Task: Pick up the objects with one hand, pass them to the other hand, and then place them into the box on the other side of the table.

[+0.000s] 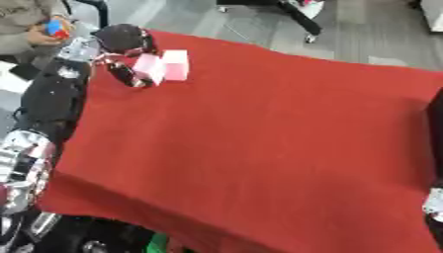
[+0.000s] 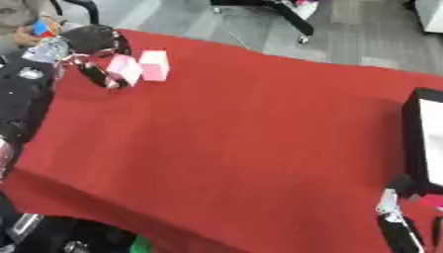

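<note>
Two blocks (image 1: 164,66) side by side at the table's (image 1: 259,148) far left corner — left hand (image 1: 125,47) right against them. Box (image 2: 425,143) at the right edge — right hand (image 2: 396,225) just before it.

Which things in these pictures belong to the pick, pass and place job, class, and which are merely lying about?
Belonging to the job:
- left hand, at the pink objects
- pink objects, far left of the red table
- box, at the table's right edge
- right hand, low at the right

Lying about:
- chair base on the floor beyond the table
</note>
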{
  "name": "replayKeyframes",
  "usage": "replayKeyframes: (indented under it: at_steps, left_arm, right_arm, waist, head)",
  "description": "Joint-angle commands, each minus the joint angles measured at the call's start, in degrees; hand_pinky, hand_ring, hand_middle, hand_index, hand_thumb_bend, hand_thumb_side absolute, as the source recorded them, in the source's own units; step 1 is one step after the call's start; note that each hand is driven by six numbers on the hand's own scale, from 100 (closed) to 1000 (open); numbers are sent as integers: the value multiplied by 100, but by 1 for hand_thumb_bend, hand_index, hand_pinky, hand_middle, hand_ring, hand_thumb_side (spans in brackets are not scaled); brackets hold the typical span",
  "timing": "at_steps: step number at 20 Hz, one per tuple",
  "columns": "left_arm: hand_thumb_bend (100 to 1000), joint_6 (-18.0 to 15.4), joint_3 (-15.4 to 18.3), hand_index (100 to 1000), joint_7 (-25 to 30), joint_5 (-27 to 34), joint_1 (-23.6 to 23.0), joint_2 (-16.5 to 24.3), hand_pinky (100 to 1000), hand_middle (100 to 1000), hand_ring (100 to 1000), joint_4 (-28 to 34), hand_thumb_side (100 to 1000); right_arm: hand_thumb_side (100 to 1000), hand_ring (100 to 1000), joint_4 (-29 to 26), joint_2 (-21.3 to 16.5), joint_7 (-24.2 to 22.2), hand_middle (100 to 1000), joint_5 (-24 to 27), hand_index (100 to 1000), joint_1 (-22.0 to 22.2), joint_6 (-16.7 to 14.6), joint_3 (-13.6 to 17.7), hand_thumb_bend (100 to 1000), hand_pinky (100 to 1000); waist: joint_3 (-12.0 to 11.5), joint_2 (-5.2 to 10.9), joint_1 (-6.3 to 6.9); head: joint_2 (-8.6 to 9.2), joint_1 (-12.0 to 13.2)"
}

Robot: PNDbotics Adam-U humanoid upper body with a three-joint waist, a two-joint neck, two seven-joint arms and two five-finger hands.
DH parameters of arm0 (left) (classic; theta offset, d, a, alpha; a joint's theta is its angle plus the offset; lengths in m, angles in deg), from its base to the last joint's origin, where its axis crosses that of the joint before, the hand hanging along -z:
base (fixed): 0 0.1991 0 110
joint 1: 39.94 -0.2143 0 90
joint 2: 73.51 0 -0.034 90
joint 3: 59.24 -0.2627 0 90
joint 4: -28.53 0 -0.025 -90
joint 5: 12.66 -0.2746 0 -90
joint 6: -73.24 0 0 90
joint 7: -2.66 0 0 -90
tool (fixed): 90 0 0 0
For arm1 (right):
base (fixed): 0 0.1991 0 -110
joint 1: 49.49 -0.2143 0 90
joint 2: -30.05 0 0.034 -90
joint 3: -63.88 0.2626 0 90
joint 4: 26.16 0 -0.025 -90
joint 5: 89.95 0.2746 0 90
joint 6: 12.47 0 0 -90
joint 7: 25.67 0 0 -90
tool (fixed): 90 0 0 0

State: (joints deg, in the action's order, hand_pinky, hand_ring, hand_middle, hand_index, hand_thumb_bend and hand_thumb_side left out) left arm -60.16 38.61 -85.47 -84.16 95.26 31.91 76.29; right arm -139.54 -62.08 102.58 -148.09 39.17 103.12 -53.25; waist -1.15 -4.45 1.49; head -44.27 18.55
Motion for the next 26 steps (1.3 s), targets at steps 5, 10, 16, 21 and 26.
replayKeyframes:
  at_steps: [5, 10, 16, 21, 26]
  left_arm:
    - [100, 65, -136, 589, 2032, 4053, -430, -484, 738, 455, 537, 1662, 301]
    - [100, 1387, -321, 602, 4049, 6252, -867, -1314, 723, 470, 552, 2810, 310]
    - [100, 2757, -667, 614, 4988, 7259, -1068, -2063, 715, 484, 566, 3478, 324]
    - [100, 3510, -1139, 632, 5009, 7766, -1091, -2340, 717, 502, 586, 3584, 395]
    - [100, 3846, -1561, 643, 5010, 8009, -1048, -2468, 720, 513, 601, 3577, 448]
  right_arm:
    - [385, 880, -122, -108, 403, 725, -285, 901, -207, 298, -104, 100, 687]
    - [359, 860, -122, -205, 69, 751, -645, 911, -477, 54, -265, 162, 712]
    - [333, 861, -122, -380, -620, 800, -978, 929, -1019, -449, -617, 244, 764]
    - [307, 865, -122, -477, -1255, 834, -1114, 946, -1476, -950, -791, 299, 812]
    - [277, 870, -122, -523, -1608, 851, -1094, 954, -1728, -1245, -809, 340, 835]
  waist:
    - [-51, 23, -60]
    - [-41, 19, -165]
    - [-53, 17, -230]
    - [-50, 22, -234]
    - [-49, 25, -243]
  head:
    - [16, -648]
    - [16, -1149]
    - [16, -1536]
    - [16, -1757]
    - [16, -1881]
